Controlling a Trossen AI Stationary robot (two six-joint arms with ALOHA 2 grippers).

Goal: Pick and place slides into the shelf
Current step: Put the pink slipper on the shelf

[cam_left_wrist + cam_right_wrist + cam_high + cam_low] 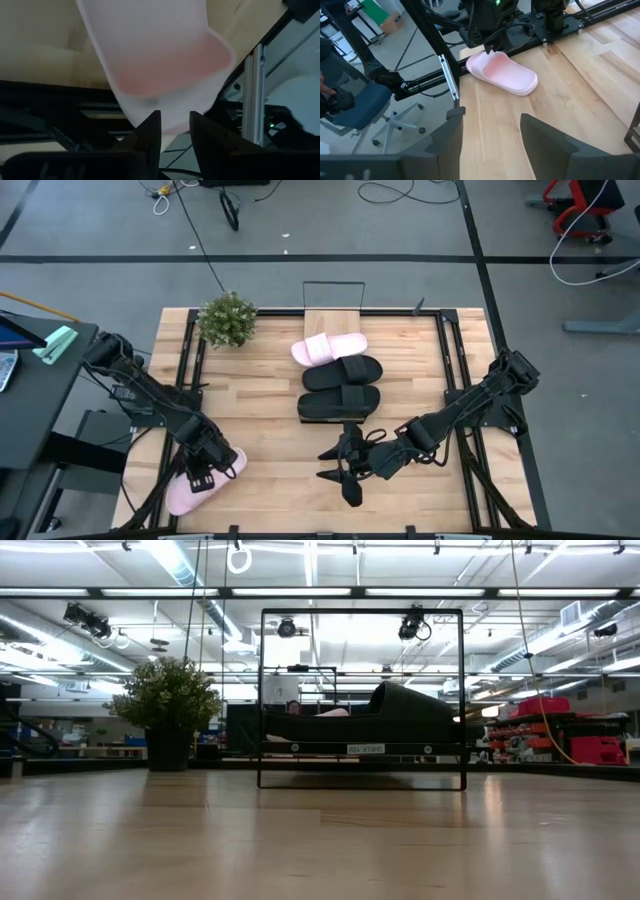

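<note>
A pale pink slide lies near the table's near left corner, with my left gripper part open above one end of it. It also shows in the left wrist view and the right wrist view. My right gripper hangs open over the table's near middle, touching nothing. On the shelf, a light board with a black wire frame, lie another pink slide and two black slides, side by side across the board. My left gripper hovers over the end rim of the pink slide with nothing between its two fingers. The fingers come slanting down from the table's left side. The slide stretches away from the fingers, and its far part rests on the tabletop.
A potted plant stands at the far left of the table beside the shelf. Black frame rails run along the table's left and right sides. A blue office chair stands off the table's left edge. Bare tabletop lies between the grippers.
</note>
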